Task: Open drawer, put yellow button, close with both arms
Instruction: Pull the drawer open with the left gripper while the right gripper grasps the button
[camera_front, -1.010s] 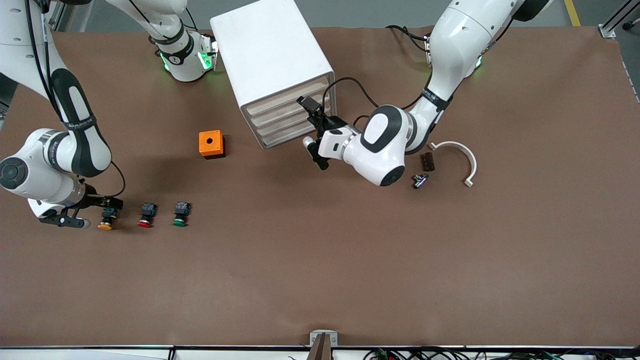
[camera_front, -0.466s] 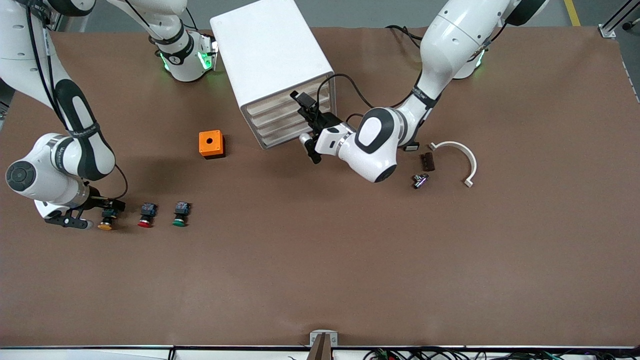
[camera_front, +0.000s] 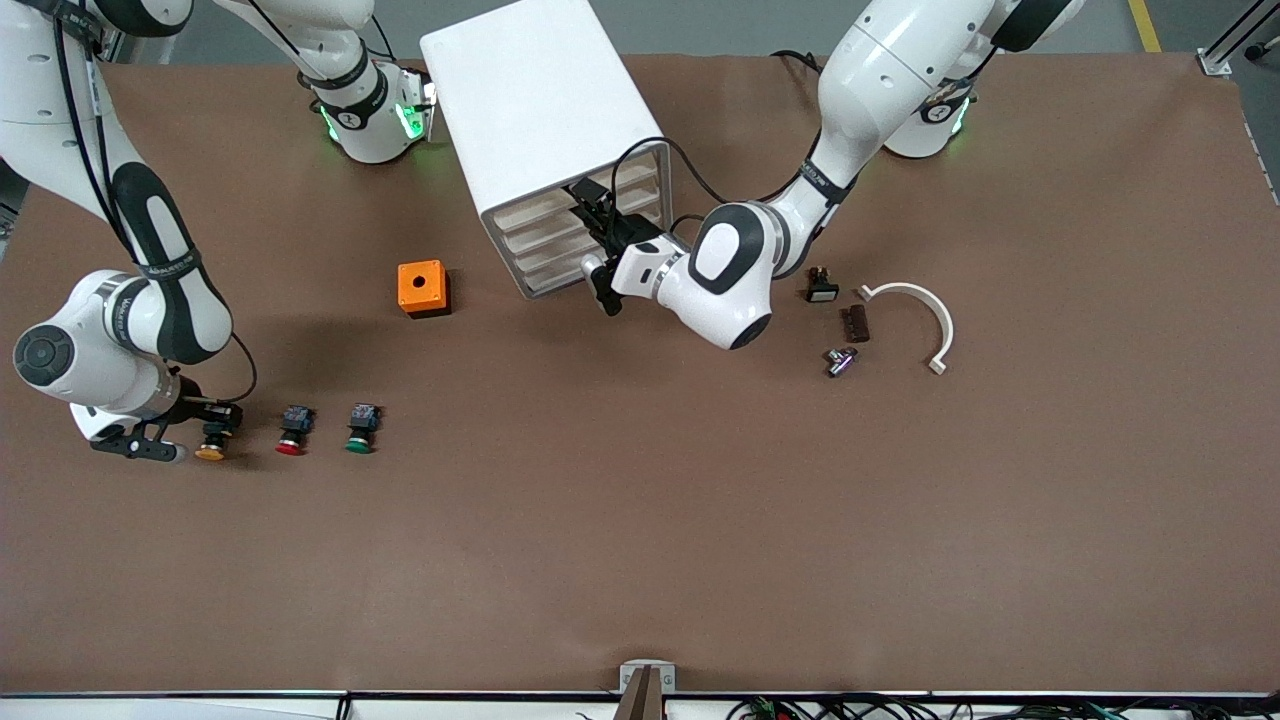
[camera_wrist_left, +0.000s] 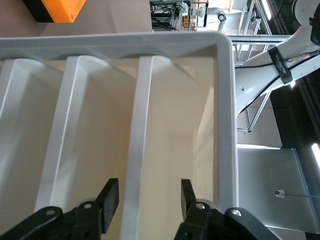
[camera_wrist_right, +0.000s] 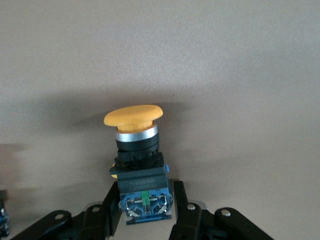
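The drawer (camera_front: 620, 190), the uppermost of four cream-fronted trays in a white cabinet (camera_front: 535, 110), looks shut, level with the three below it. The cabinet stands at the far edge of the table between the two arm bases.

The left gripper (camera_front: 597, 215) has moved in over the last second, closer to the top drawer. In the left wrist view its fingers (camera_wrist_left: 107, 197) are spread apart, one on each side of a cream ledge of the drawer stack (camera_wrist_left: 135, 150), gripping nothing. This suggests the opening step is about to begin: the fingers seem lined up to pinch that ledge and pull.

The yellow button (camera_front: 212, 441) lies on the table at the right arm's end, nearer the front camera than the cabinet and well apart from it, its cap pointing toward the camera. It is the end one of a row of three, beside a red-capped button (camera_front: 292, 432) and then a green-capped button (camera_front: 359, 429).

The right gripper (camera_front: 205, 415) has come down to the yellow button. In the right wrist view its fingers (camera_wrist_right: 107, 212) flank the button's blue rear block (camera_wrist_right: 144, 200), spread wide enough to look loose rather than clamped. The button has not shifted.

An orange box (camera_front: 421, 287) sits between the buttons and the cabinet.
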